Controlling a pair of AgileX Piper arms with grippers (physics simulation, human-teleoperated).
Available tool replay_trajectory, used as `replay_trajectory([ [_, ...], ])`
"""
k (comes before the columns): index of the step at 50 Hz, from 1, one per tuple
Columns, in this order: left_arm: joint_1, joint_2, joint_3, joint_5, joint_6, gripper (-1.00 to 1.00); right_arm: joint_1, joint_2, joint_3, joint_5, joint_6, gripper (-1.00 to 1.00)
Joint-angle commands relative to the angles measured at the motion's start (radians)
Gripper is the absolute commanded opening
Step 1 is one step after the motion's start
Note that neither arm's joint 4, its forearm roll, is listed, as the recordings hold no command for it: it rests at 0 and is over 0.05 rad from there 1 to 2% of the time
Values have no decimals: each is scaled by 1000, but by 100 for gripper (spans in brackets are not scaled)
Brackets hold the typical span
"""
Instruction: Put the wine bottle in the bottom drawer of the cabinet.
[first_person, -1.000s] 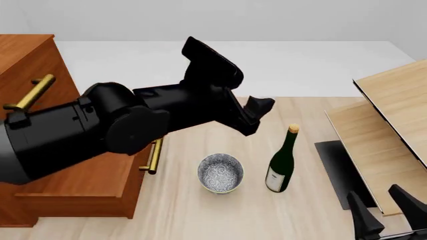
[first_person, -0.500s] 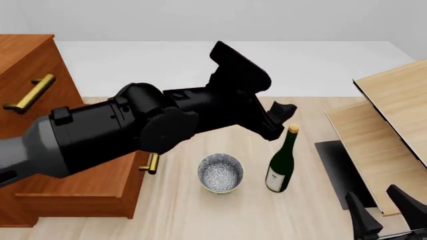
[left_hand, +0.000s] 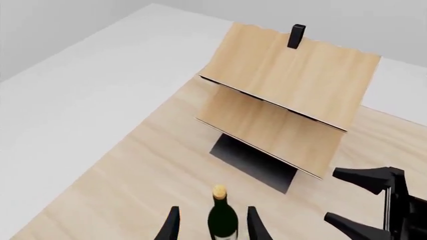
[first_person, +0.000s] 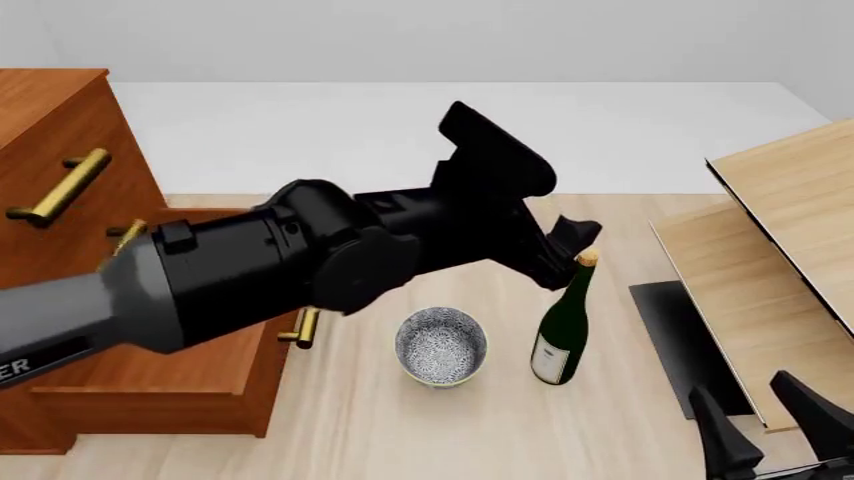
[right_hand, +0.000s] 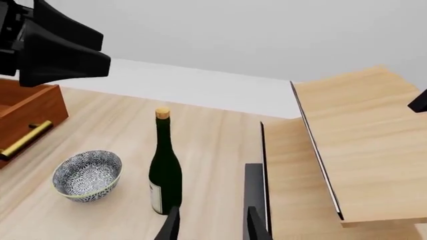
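Pale wood tabletop set on a white floor under flat, even light

A light-wood plank table surface (first_person: 400, 430) is seen in the front view, with a plain white floor (first_person: 267, 130) beyond its far edge and a featureless grey-white wall (first_person: 400, 40) behind. At the right, two pale light-wood slanted panels (first_person: 774, 230) are stacked over a dark grey flat base plate (first_person: 667, 340). No windows are shown.
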Motion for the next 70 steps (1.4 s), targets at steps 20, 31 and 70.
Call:
replay_trajectory([
  [20, 37, 94, -39, -31, -9, 100, -11, -2, 0, 13, 3, 100],
  [31, 38, 131, -51, -36, -3, 100, -14, -6, 0, 17, 10, 100],
  [70, 5, 251, -99, -61, -22, 100, -21, 12, 1, 25, 16, 100],
])
